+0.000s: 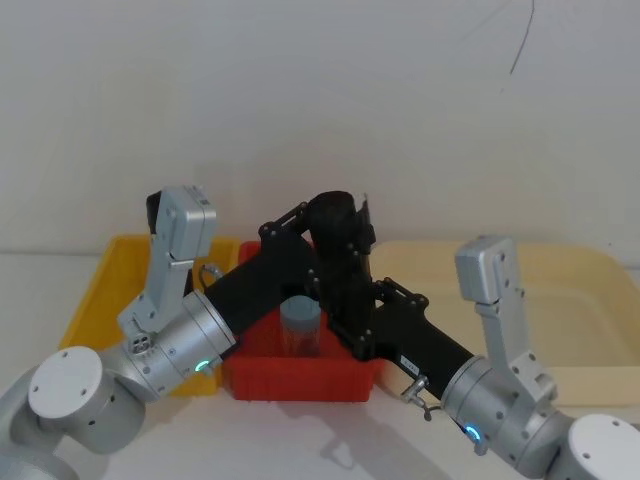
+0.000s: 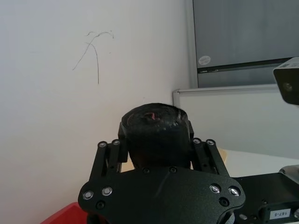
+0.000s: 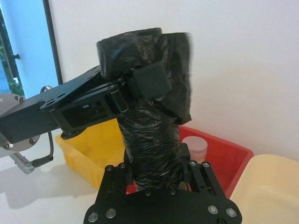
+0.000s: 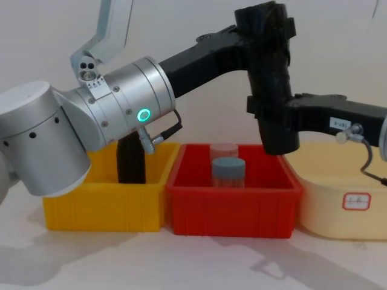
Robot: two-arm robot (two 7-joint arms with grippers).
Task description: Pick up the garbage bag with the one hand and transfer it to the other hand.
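Note:
The garbage bag [image 4: 272,72], a black roll, stands upright in the air above the red bin [image 4: 233,211]. My left gripper [image 4: 266,30] is opening at its upper end, letting go of the roll [image 2: 156,126]. My right gripper [image 4: 275,115] clasps the lower part from the right. In the right wrist view the right gripper [image 3: 156,170] grips the roll [image 3: 154,130] below the left gripper [image 3: 140,84]. From the head, the bag [image 1: 340,260] rises between both arms.
A second black roll [image 4: 131,160] stands in the yellow bin [image 4: 103,205] at the left. A blue-lidded jar [image 4: 228,172] and a pink-lidded clear jar [image 4: 224,150] sit in the red bin under the bag. A cream tray [image 4: 344,205] lies to the right.

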